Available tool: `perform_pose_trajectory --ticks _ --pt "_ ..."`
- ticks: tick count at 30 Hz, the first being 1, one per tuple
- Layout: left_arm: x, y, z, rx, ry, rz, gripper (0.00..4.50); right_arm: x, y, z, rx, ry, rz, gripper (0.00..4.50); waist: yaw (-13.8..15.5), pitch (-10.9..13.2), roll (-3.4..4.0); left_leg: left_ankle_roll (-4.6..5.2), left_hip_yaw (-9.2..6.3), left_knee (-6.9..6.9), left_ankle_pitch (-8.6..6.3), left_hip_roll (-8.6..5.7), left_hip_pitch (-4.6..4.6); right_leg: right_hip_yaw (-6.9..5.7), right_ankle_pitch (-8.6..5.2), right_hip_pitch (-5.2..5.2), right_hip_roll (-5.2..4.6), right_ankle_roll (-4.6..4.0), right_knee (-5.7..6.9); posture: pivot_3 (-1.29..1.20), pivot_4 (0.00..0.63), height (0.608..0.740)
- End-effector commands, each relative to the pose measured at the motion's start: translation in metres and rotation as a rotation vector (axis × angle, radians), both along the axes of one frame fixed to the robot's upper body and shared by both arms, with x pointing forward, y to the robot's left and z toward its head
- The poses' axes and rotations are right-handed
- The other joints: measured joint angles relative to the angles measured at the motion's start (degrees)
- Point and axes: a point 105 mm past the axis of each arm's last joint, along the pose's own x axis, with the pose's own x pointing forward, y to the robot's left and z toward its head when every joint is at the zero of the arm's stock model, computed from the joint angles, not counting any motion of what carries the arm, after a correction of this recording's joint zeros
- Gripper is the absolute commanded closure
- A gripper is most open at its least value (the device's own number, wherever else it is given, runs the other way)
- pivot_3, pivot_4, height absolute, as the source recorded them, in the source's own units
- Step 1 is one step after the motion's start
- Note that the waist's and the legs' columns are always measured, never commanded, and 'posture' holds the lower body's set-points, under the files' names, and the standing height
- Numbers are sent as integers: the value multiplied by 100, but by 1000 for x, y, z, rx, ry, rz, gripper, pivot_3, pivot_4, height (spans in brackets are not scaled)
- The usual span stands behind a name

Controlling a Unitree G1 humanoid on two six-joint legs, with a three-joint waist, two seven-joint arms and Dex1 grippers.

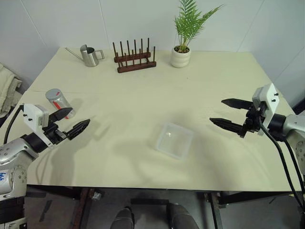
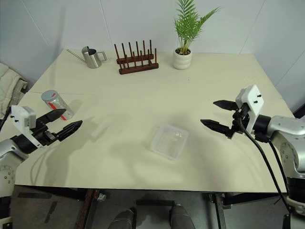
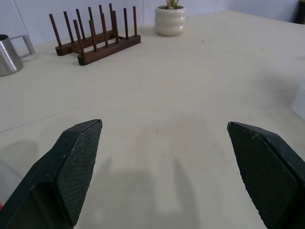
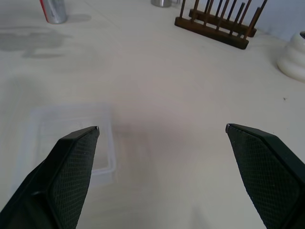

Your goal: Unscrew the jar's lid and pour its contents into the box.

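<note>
The jar (image 1: pixel 60 103) stands upright near the table's left edge, its grey lid (image 1: pixel 53 92) screwed on. Its silvery body shows a red stripe. My left gripper (image 1: pixel 80 116) hovers open just in front and to the right of the jar, not touching it; in the left wrist view its fingers (image 3: pixel 78 167) are spread wide over bare table. The box (image 1: pixel 174 140) sits empty at the front middle of the table. My right gripper (image 1: pixel 217 110) is open to the right of the box and above the table. The right wrist view shows the box (image 4: pixel 71 138) and the far jar (image 4: pixel 53 10).
At the back of the cream table (image 1: pixel 143 90) stand a steel watering can (image 1: pixel 89 56), a wooden peg rack (image 1: pixel 135 59) and a potted fern in a white pot (image 1: pixel 181 56). A folded cloth (image 1: pixel 7 88) lies off the table's left side.
</note>
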Motion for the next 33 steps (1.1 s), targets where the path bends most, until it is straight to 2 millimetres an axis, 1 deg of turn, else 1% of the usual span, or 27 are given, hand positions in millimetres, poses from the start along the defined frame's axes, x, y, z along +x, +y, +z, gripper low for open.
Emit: perform_pose_trajectory --ticks 1,5,10,12,14,16,17,19,21,22,25,28,30,31,33 --pt "0 2 10 16 -48 13 10 -8 -3 13 13 -61 -2 0 6 0 0 0 0 1 0 0 0 0 0 0 1 0 0 0 150 740" --pt "2 3 11 19 -57 28 10 -9 -2 12 29 -69 6 0 -9 0 0 0 4 1 0 0 1 6 0 0 1 -1 0 0 150 740" --pt "4 7 15 18 -87 89 10 -4 6 14 57 -75 39 0 -5 0 0 0 6 3 0 0 2 9 1 0 1 1 1 0 150 740" --pt "4 12 16 15 -98 130 10 -3 13 13 55 -72 64 0 -3 0 0 0 6 5 0 0 2 10 1 0 1 2 1 0 150 740" --pt "2 11 18 15 -122 199 10 -3 15 12 67 -64 115 0 -5 0 0 0 6 5 0 0 2 9 2 0 1 4 0 0 150 740" --pt "1 16 20 5 -143 266 10 -1 23 8 54 -53 158 0 -7 -1 -1 0 7 4 0 0 2 10 23 1 1 42 -4 0 150 740" --pt "1 19 20 -7 -152 317 10 0 27 5 48 -48 181 0 -7 -1 -1 0 7 4 0 0 2 12 24 1 1 44 -4 0 150 740" --pt "1 22 16 -35 -155 439 10 2 31 3 34 -35 228 0 -3 -1 -1 0 7 5 0 0 2 12 25 1 1 45 -4 0 150 740" --pt "3 23 6 -57 -135 560 10 -1 36 -1 12 -8 300 0 12 -1 -1 0 8 8 0 -2 1 13 27 2 1 49 -4 0 150 740" --pt "5 24 3 -60 -123 598 10 -2 38 -2 9 4 320 0 19 0 -1 0 8 11 0 -4 0 14 30 2 -1 53 -5 0 150 740" --pt "6 23 3 -66 -134 664 10 -2 42 -3 13 17 357 0 42 -1 -3 0 8 20 0 -6 -1 14 33 4 0 57 -2 0 150 740" --pt "11 38 2 -95 -153 790 10 10 44 -1 8 -4 354 0 31 -1 -3 0 9 29 0 -8 0 16 38 7 0 57 -4 0 150 740" --pt "16 55 -8 -146 -123 901 10 19 48 3 15 -31 362 0 20 -2 -2 0 9 38 0 -7 0 16 42 10 2 55 -6 0 150 740" --pt "18 60 -12 -162 -118 932 10 21 50 4 19 -40 368 0 10 -2 -2 2 10 42 2 -8 1 17 44 12 3 55 -6 0 150 740" --pt "21 67 -10 -168 -149 955 10 25 54 5 21 -49 378 0 -1 -2 -3 3 10 44 3 -6 1 18 48 13 6 56 -7 0 150 740"
